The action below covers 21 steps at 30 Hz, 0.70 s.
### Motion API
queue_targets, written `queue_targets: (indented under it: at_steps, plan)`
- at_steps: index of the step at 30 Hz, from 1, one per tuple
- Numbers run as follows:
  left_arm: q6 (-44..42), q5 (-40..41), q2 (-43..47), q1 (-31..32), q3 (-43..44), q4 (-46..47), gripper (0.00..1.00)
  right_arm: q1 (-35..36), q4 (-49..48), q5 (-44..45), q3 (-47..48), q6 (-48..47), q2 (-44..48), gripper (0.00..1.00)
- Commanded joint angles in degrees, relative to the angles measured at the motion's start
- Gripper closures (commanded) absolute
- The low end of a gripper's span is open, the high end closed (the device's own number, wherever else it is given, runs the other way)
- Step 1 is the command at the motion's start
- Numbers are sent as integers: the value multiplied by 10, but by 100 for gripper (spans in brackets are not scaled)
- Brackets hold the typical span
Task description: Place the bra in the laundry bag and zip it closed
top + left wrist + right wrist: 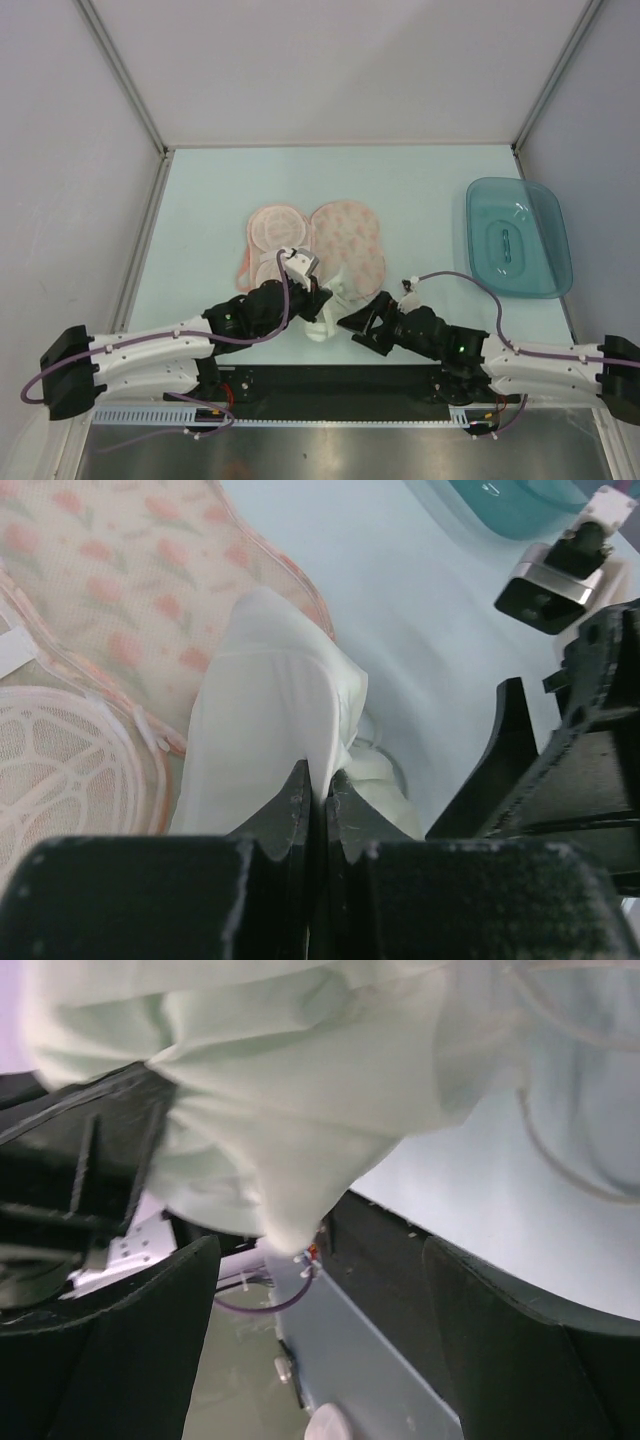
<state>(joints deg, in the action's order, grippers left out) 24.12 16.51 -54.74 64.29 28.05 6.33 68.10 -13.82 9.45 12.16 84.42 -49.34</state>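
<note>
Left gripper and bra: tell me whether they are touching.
Touching. The left wrist view shows the left gripper pinched shut on a fold of the white bra, with the fabric caught between its fingertips.

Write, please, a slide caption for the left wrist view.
Left hand pinches a fold of the white bra, next to the open laundry bag.

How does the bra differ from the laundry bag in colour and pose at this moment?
The bra is plain white; the laundry bag is peach-pink with a small orange-red print. The bra is bunched up and pinched by the left gripper; the laundry bag lies spread open and flat. Both are soft fabric.
</note>
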Motion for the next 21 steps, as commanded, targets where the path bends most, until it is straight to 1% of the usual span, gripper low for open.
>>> queue_targets:
  at_steps: [1, 3, 6, 10, 13, 15, 16, 17, 20, 21]
  plan:
    - [14, -3, 17, -3, 0, 20, 100, 19, 63, 61, 16, 11, 71, 12]
    - [19, -5, 16, -3, 0, 23, 100, 16, 61, 69, 11, 12, 79, 12]
    - [23, -15, 14, -3, 2, 28, 100, 4, 45, 62, 17, 7, 59, 13]
    - [30, -30, 16, -3, 2, 31, 100, -4, -21, 58, 17, 2, -4, 17]
    - [37, -42, 25, -2, -5, 38, 100, -23, -52, 39, 19, -7, -31, 20]
    - [40, -52, 34, -2, -15, 43, 100, -36, -69, 34, 19, -13, -52, 23]
    - [40, -55, 38, -2, -19, 51, 100, -38, -74, 30, 17, -16, -58, 26]
    - [43, -57, 40, -2, -22, 53, 99, -42, -81, 29, 14, -15, -66, 36]
    - [48, -61, 52, -2, -43, 67, 96, -46, -106, 23, 0, -15, -67, 47]
    - [49, -61, 56, -2, -48, 70, 95, -48, -112, 24, -4, -15, -66, 52]
